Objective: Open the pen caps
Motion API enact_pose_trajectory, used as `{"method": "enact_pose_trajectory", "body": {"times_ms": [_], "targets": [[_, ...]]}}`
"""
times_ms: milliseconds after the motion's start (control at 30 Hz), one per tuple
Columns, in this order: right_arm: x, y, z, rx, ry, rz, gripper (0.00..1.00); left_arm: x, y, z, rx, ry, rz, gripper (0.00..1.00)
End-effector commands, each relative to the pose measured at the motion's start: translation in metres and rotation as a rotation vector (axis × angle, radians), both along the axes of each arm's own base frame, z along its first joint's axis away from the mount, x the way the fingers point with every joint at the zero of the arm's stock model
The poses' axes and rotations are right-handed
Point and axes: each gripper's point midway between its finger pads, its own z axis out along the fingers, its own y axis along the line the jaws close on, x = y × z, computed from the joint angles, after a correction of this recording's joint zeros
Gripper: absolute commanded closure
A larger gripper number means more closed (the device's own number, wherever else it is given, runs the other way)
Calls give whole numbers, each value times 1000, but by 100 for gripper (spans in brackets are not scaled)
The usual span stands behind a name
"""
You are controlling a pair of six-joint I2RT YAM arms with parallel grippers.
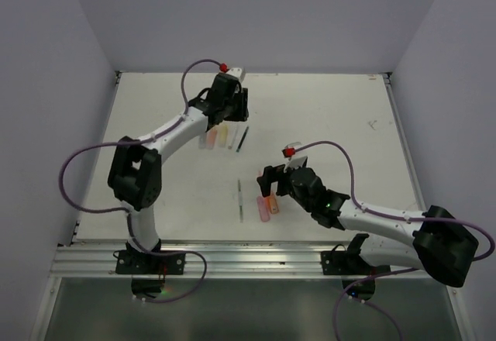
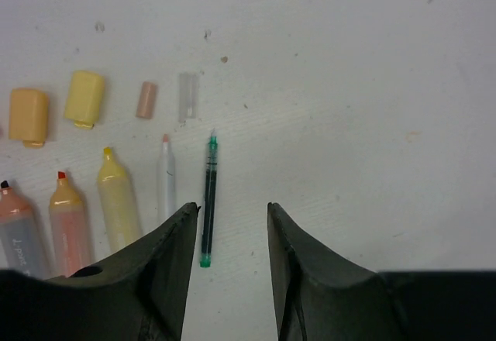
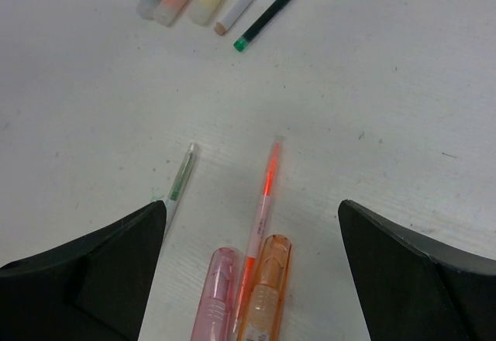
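In the left wrist view, an orange cap point(image 2: 29, 116), a yellow cap point(image 2: 84, 99), a small pink cap point(image 2: 146, 99) and a clear slim cap point(image 2: 188, 97) lie apart from their pens. Below them lie uncapped highlighters point(image 2: 118, 201), a white pen point(image 2: 167, 178) and a green pen point(image 2: 209, 201). My left gripper point(image 2: 231, 213) is open and empty high above the table. My right gripper point(image 3: 252, 209) is wide open above a capped pink highlighter point(image 3: 219, 294), a capped orange highlighter point(image 3: 266, 291), a thin orange pen point(image 3: 263, 201) and a thin green-and-white pen point(image 3: 180, 178).
In the top view the uncapped row point(image 1: 217, 136) lies under the left gripper point(image 1: 231, 116) at the back middle. The capped group point(image 1: 267, 205) lies under the right gripper point(image 1: 273, 190). Grey walls close the white table point(image 1: 333, 116) on three sides.
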Motion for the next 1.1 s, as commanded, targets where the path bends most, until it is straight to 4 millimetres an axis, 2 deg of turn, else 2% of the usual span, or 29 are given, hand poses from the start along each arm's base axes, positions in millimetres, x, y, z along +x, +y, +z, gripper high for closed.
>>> {"method": "enact_pose_trajectory", "body": {"times_ms": [0, 33, 67, 100, 133, 167, 200, 233, 267, 300, 333, 367, 400, 433, 467, 533, 567, 600, 633, 700, 733, 767, 833, 933, 1067], "targets": [[1, 22, 23, 19, -7, 78, 4, -5, 3, 102, -172, -209, 29, 55], [1, 30, 29, 11, -9, 101, 4, -12, 9, 133, -208, -276, 38, 53], [-3, 31, 20, -29, 24, 112, 5, -22, 16, 128, -208, -268, 51, 52], [-8, 37, 10, -66, 55, 131, 5, -28, 21, 134, -216, -286, 63, 51], [-7, 45, 15, -68, 61, 137, 5, -39, 31, 162, -247, -352, 82, 47], [-11, 45, 5, -106, 97, 139, 6, -49, 39, 149, -239, -336, 98, 45], [-12, 48, 2, -119, 112, 139, 7, -56, 46, 152, -244, -351, 110, 41], [-17, 53, -9, -146, 148, 146, 8, -69, 57, 173, -264, -404, 131, 36], [-17, 57, -8, -156, 166, 145, 9, -78, 66, 158, -251, -389, 148, 32], [-18, 61, -10, -166, 181, 147, 12, -85, 72, 159, -252, -400, 161, 28], [-16, 71, -12, -167, 195, 147, 14, -96, 84, 172, -265, -443, 189, 19], [-21, 69, -21, -210, 232, 148, 15, -104, 93, 157, -242, -426, 205, 15], [-22, 72, -26, -227, 249, 149, 16, -110, 99, 155, -238, -431, 223, 10], [-22, 81, -20, -221, 253, 156, 18, -119, 111, 160, -237, -452, 253, 2], [-25, 79, -38, -279, 293, 149, 19, -125, 118, 146, -220, -431, 271, 0], [-28, 89, -39, -296, 307, 151, 26, -137, 129, 143, -212, -434, 294, 0], [-33, 87, -54, -345, 341, 148, 28, -142, 132, 129, -199, -412, 302, 0], [-36, 90, -58, -354, 355, 150, 30, -147, 135, 129, -203, -415, 307, 0], [-36, 95, -58, -356, 360, 151, 34, -150, 137, 122, -199, -400, 309, 0], [-41, 95, -73, -408, 388, 147, 38, -157, 139, 104, -187, -365, 310, 0], [-41, 98, -72, -413, 390, 147, 41, -162, 140, 95, -189, -343, 307, 0], [-42, 97, -80, -434, 402, 146, 44, -164, 139, 91, -192, -335, 302, 0], [-43, 100, -82, -446, 409, 147, 49, -169, 138, 78, -199, -307, 295, 0], [-42, 98, -91, -469, 427, 125, 58, -174, 132, 66, -222, -282, 273, 0], [-44, 96, -97, -481, 434, 122, 78, -178, 122, 57, -260, -250, 237, 0]]}}
